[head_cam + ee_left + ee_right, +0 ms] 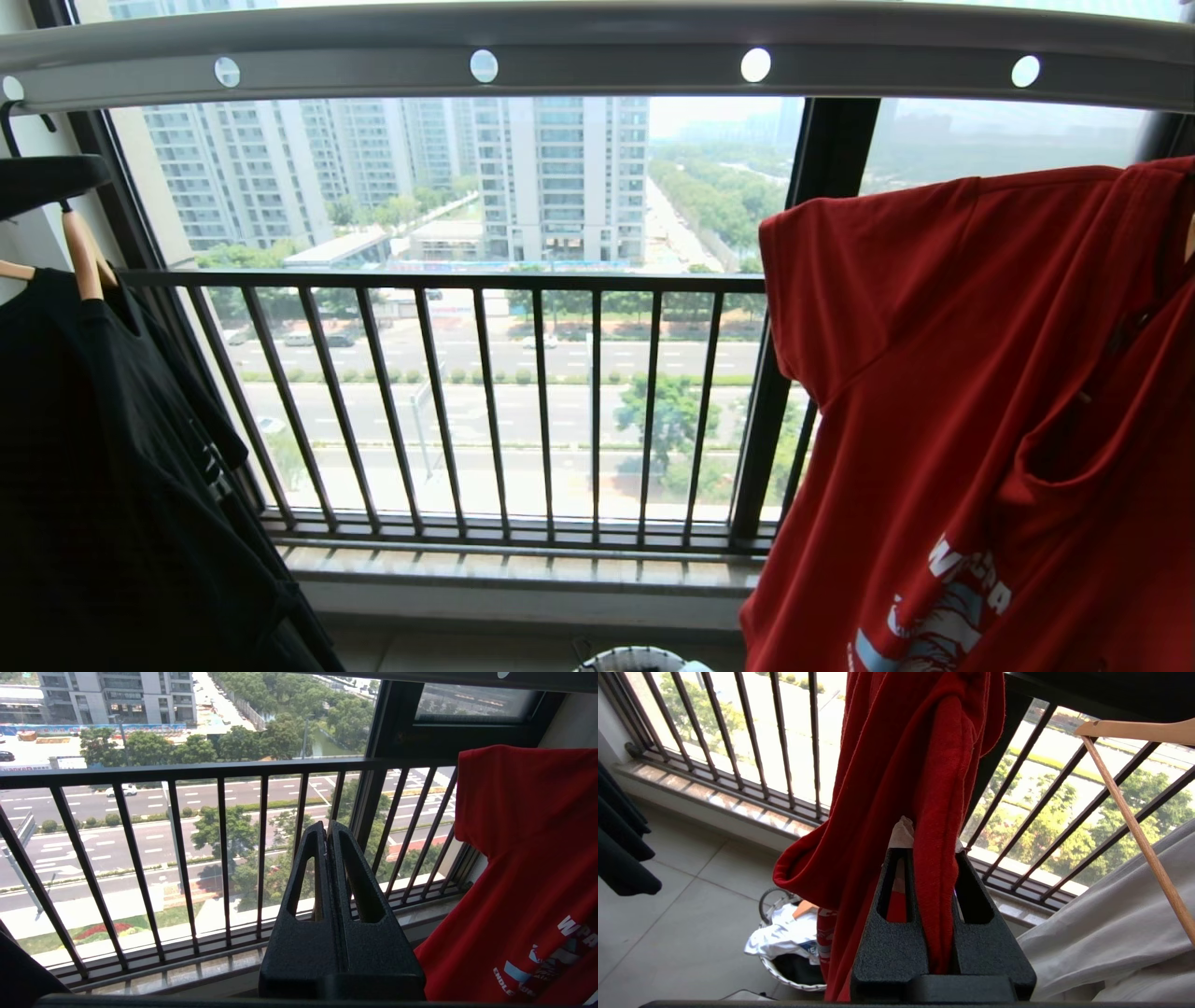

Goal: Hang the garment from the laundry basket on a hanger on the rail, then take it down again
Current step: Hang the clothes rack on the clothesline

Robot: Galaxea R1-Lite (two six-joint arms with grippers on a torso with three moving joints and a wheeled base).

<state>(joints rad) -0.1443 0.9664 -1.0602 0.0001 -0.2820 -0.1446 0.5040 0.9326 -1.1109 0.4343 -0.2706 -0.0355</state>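
Red garment hangs at the right of the head view, below the rail, long axis vertical, print on the chest below the neckline. No white hanger can be made out. Right gripper has its jaws pinching a bunched fold of the garment, fabric draping down between them. Left gripper is pressed together, empty, pointing at the window railing with the garment off to its right. Laundry basket sits on the floor below. Right arm is nearer; likely it carries the garment.
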